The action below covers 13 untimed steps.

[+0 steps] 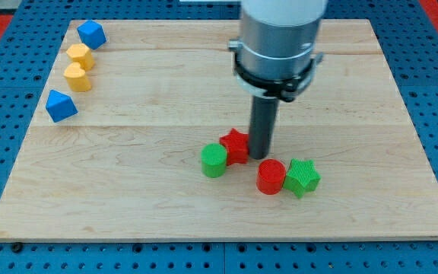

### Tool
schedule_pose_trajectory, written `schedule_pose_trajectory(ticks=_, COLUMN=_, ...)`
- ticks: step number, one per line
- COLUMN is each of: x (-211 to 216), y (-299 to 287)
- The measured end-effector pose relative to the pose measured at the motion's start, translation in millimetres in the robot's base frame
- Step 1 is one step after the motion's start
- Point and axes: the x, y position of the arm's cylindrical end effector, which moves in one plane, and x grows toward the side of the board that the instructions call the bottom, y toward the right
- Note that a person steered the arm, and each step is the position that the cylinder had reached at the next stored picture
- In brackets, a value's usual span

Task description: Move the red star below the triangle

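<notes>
The red star (235, 145) lies a little below the board's middle, touching the green cylinder (214, 160) at its lower left. My tip (261, 156) stands right against the star's right side. The blue triangle (61, 106) lies far off at the view's left, near the board's left edge. The rod hides part of the star's right edge.
A red cylinder (271, 176) and a green star (301, 177) lie side by side just below and right of my tip. A blue block (91, 34), a yellow block (80, 55) and a yellow heart (77, 77) line the upper left of the wooden board (356, 205).
</notes>
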Motion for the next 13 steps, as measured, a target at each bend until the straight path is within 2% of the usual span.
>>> schedule_pose_trajectory(ticks=1, x=0.0, y=-41.0)
schedule_pose_trajectory(ticks=3, x=-11.5, y=-163.0)
schedule_pose_trajectory(ticks=5, x=-50.1, y=-160.4)
schedule_pose_trajectory(ticks=8, x=-30.4, y=-218.7)
schedule_pose_trajectory(ticks=10, x=-18.9, y=-224.9)
schedule_pose_trajectory(ticks=12, x=-7.8, y=-267.4)
schedule_pose_trajectory(ticks=13, x=-7.2, y=-250.4)
